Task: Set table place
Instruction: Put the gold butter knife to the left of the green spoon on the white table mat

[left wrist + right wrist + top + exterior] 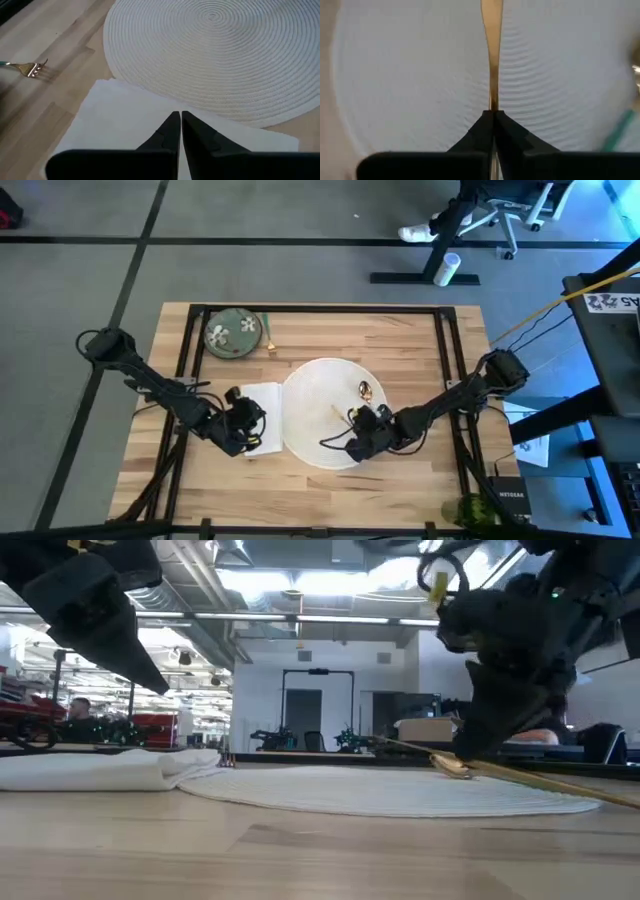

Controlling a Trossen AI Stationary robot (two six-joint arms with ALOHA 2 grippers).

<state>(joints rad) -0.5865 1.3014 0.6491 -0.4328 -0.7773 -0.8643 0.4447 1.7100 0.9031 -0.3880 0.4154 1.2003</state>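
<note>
Gold cutlery piece [492, 55] sits clamped in the right pincer [362, 423] over the round white mat [300, 420], its handle pinched for placement. Left pincer [244, 423], fingers together, hovers above the napkin [115, 125] beside the mat, not touching it.

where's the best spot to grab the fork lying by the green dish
Probably the fork is best taken at mid-handle, from straight above, fingers across its narrow width. It lies flat on the table, apart from the green dish, tines toward the white placemat, so nothing crowds the handle.
</note>
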